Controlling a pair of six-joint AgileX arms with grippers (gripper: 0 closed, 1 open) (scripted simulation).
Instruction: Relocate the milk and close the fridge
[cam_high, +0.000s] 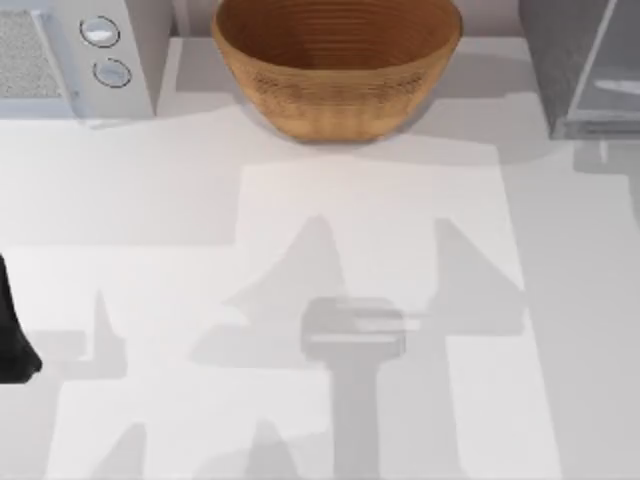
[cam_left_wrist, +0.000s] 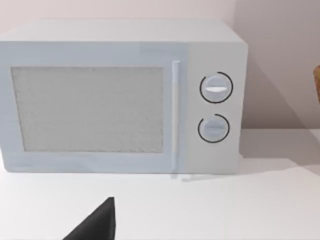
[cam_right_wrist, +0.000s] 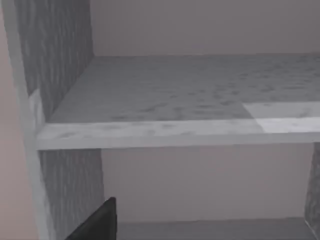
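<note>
the bench carries the fridge at its far right corner, door open; the right tool faces its bare shelf, grip state untellable; the milk's whereabouts unclear; next, probably withdrawing and shutting the door.

Three bulky things are lining the far edge of the white surface: a white box-shaped microwave with two round knobs is standing at the left, a wide woven tan basket is sitting in the middle, and a tall grey speckled fridge is occupying the right corner with its front standing open. Narrow gaps are separating them. Inside the fridge, a grey speckled shelf is dividing the cavity, with free room lying above and below it.
</note>
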